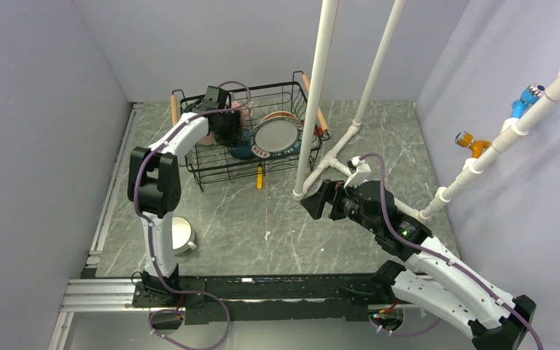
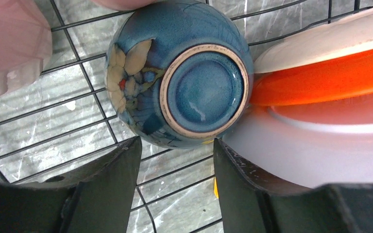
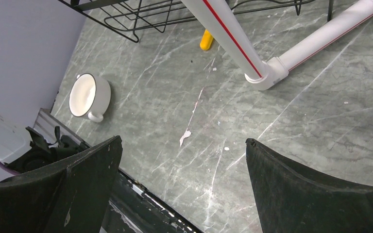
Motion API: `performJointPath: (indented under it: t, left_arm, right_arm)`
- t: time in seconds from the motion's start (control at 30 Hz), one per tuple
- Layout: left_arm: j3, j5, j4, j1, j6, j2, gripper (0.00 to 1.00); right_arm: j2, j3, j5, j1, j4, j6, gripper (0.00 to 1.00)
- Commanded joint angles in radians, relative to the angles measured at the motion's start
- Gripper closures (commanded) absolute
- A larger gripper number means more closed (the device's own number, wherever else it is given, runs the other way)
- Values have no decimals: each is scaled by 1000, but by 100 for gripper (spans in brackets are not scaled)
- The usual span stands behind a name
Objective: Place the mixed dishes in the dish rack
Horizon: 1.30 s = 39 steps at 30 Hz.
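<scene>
Jaws wide and empty on both arms; we see the cup (image 1: 182,235) lower left, beside our left arm (image 1: 153,182).

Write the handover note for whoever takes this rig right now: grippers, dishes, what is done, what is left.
Left gripper: open, inside the dish rack, fingertips just short of the blue bowl, not gripping it.
Right gripper: open and empty, above the table.
Done: in the rack are the bowl, foot ring facing the wrist camera, the patterned plate, the cream dish with orange underside and at least one pink mug.
Left: the white handled cup stands on the table near the left arm's base, not yet loaded.
</scene>
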<state>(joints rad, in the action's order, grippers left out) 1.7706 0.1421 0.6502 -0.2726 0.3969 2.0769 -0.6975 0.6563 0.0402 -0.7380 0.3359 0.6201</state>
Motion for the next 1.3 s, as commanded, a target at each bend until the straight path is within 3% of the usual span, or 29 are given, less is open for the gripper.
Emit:
performJointPath:
  t: [0.0, 0.2, 0.4, 0.67, 0.8, 1.07, 1.27]
  left_arm:
    - [-33, 5, -46, 13, -29, -151, 37]
    - [-142, -25, 7, 29, -44, -390, 21]
    - [-369, 70, 23, 41, -52, -742, 9]
    - [-634, 88, 154, 41, -23, -1262, 1]
    - [-699, 23, 245, 41, 14, -1456, 1]
    - [-626, -44, 422, 41, 42, -1630, 1]
    - [-598, 6, 472, 41, 85, -1680, 1]
  right_arm:
    - [7, 35, 2, 3, -39, -2, 1]
    - [-9, 34, -25, 3, -55, 4, 1]
    - [-17, 5, -33, 4, -76, 18, 1]
    - [-76, -47, -149, -12, -161, 71, 1]
    - [-154, -57, -87, -124, -211, 96, 1]
    - [-597, 145, 123, -504, -378, 71, 4]
    - [-1007, 422, 209, -619, -437, -117, 6]
